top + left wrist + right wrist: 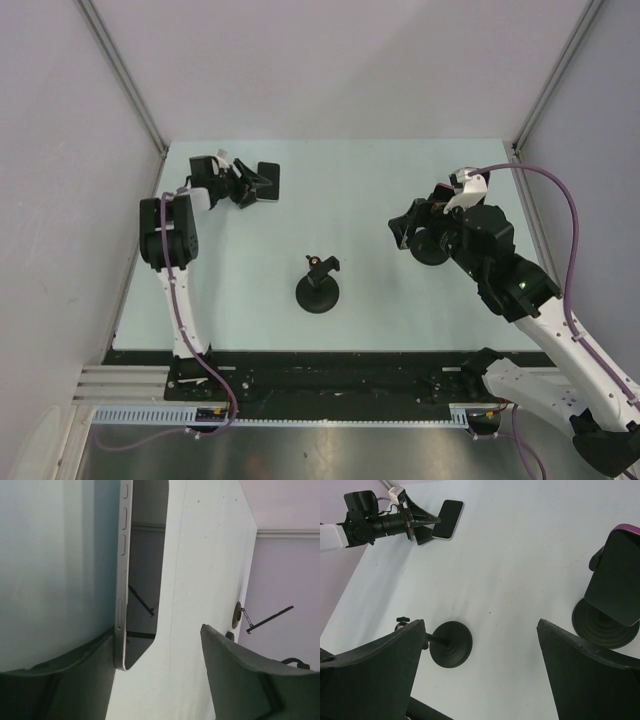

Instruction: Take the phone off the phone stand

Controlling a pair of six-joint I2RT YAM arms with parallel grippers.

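My L gripper (427,526) has fingers spread at the far-left of the table (400,170). The phone (447,519) lies there, well apart from the empty stand (451,650); maybe it touches one finger, the view is poor. My R gripper (480,630) is wide open, near the 2nd stand (600,625).

Looks like a robotics lab cell, not a home or shop. Pale table (400,300) under and between the right fingers (370,670), boxed in by blank grey wall panels (350,60) past the left fingers (240,680), framed with aluminium posts (125,75). Purple cable (576,225) looped loose behind the right fingers (lab wiring, unhidden); slotted cable duct (300,418) farther back.
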